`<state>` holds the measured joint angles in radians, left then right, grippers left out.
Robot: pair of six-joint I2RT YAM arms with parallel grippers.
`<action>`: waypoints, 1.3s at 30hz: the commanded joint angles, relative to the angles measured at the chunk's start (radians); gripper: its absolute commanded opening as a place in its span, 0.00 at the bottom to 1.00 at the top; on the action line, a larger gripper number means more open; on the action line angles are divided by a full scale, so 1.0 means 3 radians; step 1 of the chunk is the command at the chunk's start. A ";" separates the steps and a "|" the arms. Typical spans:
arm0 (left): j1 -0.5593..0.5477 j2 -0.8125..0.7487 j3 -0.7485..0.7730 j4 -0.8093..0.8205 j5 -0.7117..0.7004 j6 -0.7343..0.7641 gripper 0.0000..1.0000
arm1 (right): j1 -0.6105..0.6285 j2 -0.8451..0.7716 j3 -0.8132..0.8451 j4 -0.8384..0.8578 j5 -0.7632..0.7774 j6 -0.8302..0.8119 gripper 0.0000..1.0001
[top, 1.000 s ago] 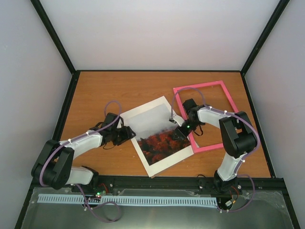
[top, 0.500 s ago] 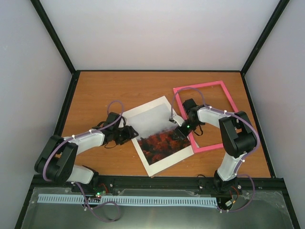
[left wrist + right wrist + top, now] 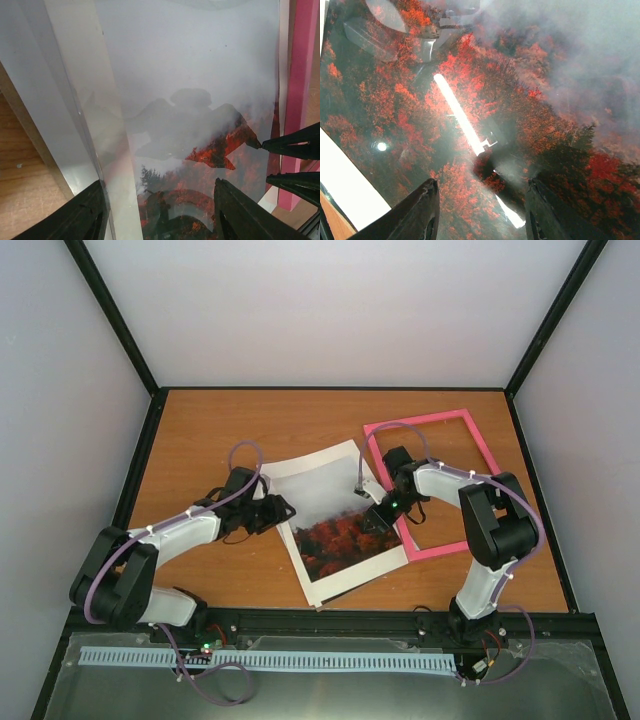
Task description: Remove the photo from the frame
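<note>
You see your left end effector, fingers spread wide, over the photo. A white border flanks it, with the pink frame opposite and bare table beyond the border.

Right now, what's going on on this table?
Both arms are working on the photo, which lies flat on the table outside the pink frame, right beside the frame's left side. The frame's opening shows bare wood. The left gripper is at the photo's left edge and the right gripper is over its right part. Both are open, gripping nothing. The wrist views show reflections on the picture, so a clear pane may lie on top.
</note>
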<state>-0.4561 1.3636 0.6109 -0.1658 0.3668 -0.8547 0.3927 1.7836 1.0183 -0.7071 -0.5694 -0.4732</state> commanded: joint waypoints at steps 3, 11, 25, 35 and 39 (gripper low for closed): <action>-0.0069 0.0093 0.0087 0.0163 0.0081 0.0012 0.57 | 0.0020 0.0171 -0.0058 -0.0071 0.0216 0.0028 0.48; -0.0069 0.0298 0.0025 0.0428 0.0029 0.0115 0.44 | 0.0018 0.0117 -0.0048 -0.0092 0.0234 0.0041 0.48; -0.0070 0.0641 0.0303 0.0761 0.0156 0.0132 0.05 | -0.0022 -0.0657 0.0181 -0.0316 0.0358 0.0106 0.48; -0.0221 0.0912 0.0516 0.0926 0.0258 0.0055 0.01 | -0.0023 -0.0969 0.0092 -0.0243 0.0235 0.0094 0.48; -0.0365 0.1084 0.0619 0.0945 0.0259 0.0041 0.01 | -0.0021 -0.0924 0.0010 -0.0185 0.0166 0.0100 0.48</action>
<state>-0.5220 1.6440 0.7410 0.0742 0.4229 -0.8288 0.3878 1.4994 1.0512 -0.7849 -0.4892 -0.4473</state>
